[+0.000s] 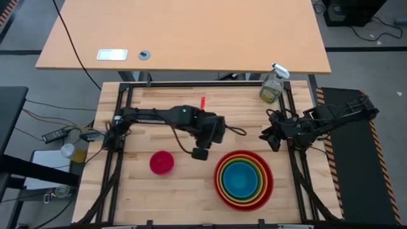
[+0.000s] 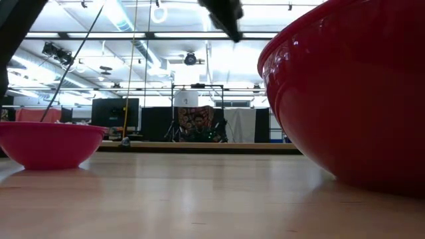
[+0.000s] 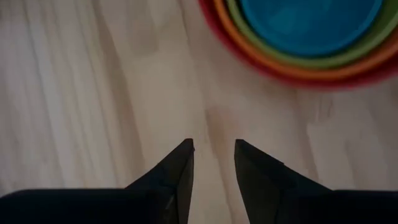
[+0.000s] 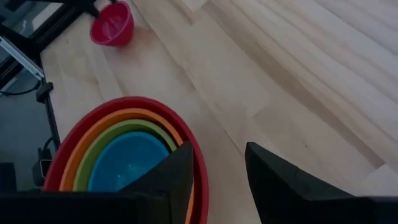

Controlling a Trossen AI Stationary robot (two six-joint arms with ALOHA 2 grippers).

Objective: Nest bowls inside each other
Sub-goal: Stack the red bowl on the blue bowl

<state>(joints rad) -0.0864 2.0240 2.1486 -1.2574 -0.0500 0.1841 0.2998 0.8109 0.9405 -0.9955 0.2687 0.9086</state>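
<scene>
The red bowl stands on the table's near right part, with the orange, lime green and blue bowls nested inside it. The pink bowl stands alone, upright on its base, to the left of them. My left gripper hangs above the bare wood between the pink bowl and the stack, open and with nothing between its fingers. My right gripper waits near the table's right edge, open and holding nothing.
A clear spray bottle stands at the far right corner. A small red mark lies on the far middle of the table. Black frame rails run along the table's left and right sides. Bare wood lies in front of the pink bowl.
</scene>
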